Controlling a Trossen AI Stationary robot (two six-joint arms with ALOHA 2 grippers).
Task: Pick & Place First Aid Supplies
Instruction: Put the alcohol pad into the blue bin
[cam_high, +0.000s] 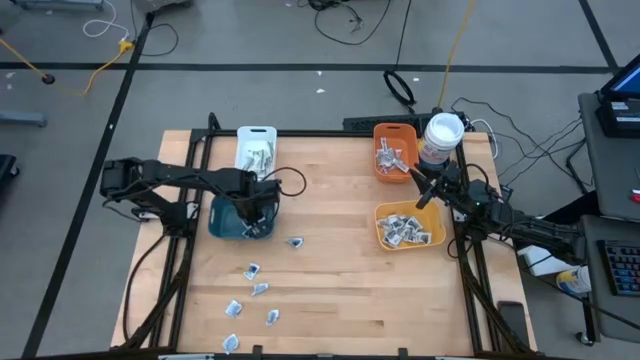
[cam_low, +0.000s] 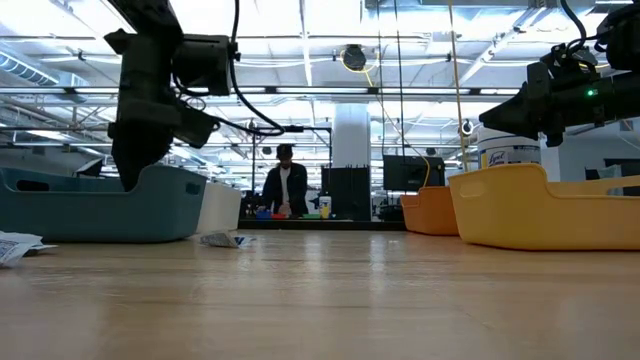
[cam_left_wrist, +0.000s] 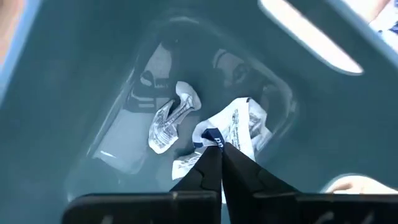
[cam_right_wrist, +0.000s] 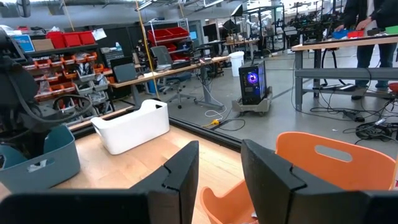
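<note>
Wooden table (cam_high: 330, 290) in a workshop, loose packets (cam_high: 252, 271) scattered.

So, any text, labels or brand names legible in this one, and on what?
None can be read for certain.
Packet in the left gripper, inside the teal bin: bluish print, too blurred.
Tub label behind the yellow bin: too small to read.

Overhead ceiling strip lights (cam_low: 300, 70) are lighting the room brightly and evenly. The desk (cam_low: 330, 300) is blurring toward the low camera, its near boards out of focus. Glare is streaking across the teal bin (cam_left_wrist: 311, 34) wall, and faint reflections are smearing its glossy floor.
</note>
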